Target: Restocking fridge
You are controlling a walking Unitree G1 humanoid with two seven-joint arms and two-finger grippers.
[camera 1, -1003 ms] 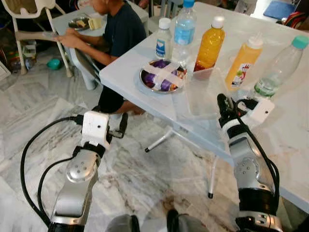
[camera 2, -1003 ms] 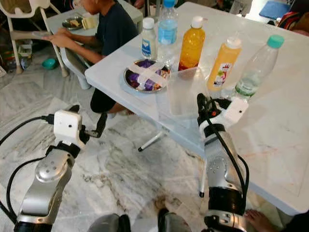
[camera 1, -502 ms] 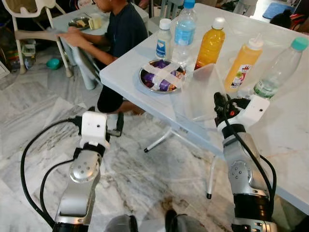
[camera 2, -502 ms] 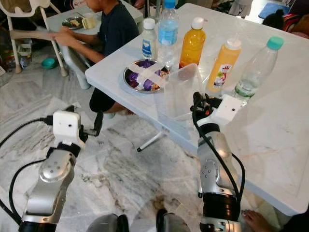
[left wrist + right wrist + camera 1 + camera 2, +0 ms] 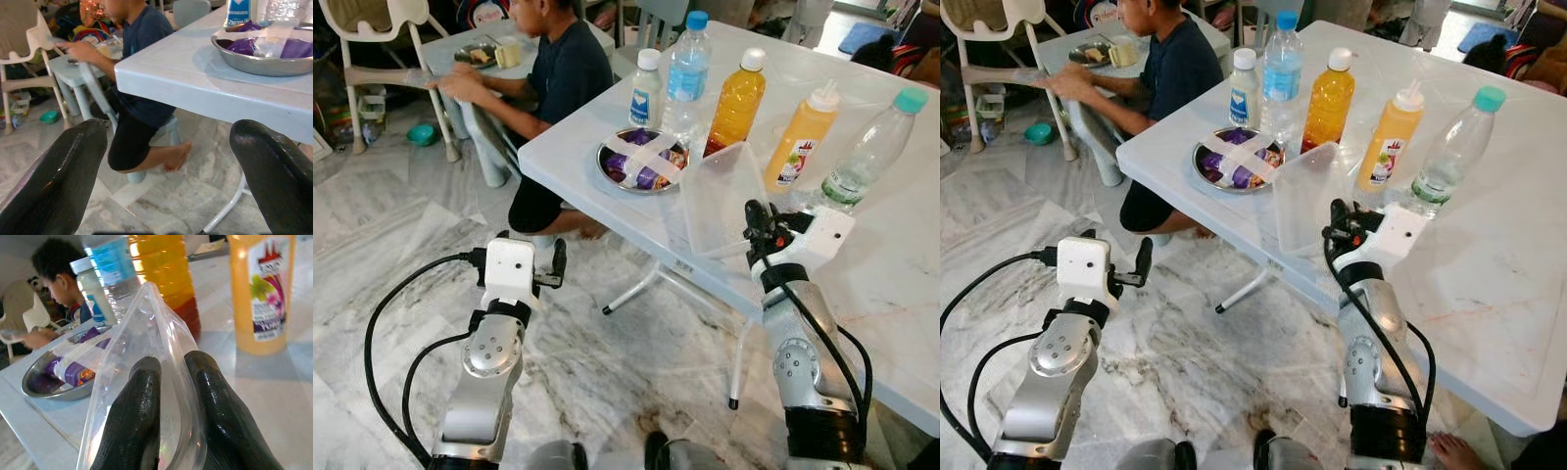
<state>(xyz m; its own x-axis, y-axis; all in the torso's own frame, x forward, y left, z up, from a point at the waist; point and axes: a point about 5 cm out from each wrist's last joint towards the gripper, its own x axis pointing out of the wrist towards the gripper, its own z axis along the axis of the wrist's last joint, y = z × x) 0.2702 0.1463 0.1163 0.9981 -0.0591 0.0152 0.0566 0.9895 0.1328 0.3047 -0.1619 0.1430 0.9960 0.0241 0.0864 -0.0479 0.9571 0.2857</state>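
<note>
the right gripper point(image 5: 171, 396) is pinching the rim of a clear plastic container point(image 5: 720, 196), tilting it up at the near edge of the white table point(image 5: 901, 274). just behind it a steel bowl point(image 5: 641, 162) of purple packets and a row of bottles point(image 5: 736, 93) are crowding the tabletop. the left gripper point(image 5: 171, 171) is hanging spread wide in front of the table's corner, facing a seated person point(image 5: 558, 69).
</note>
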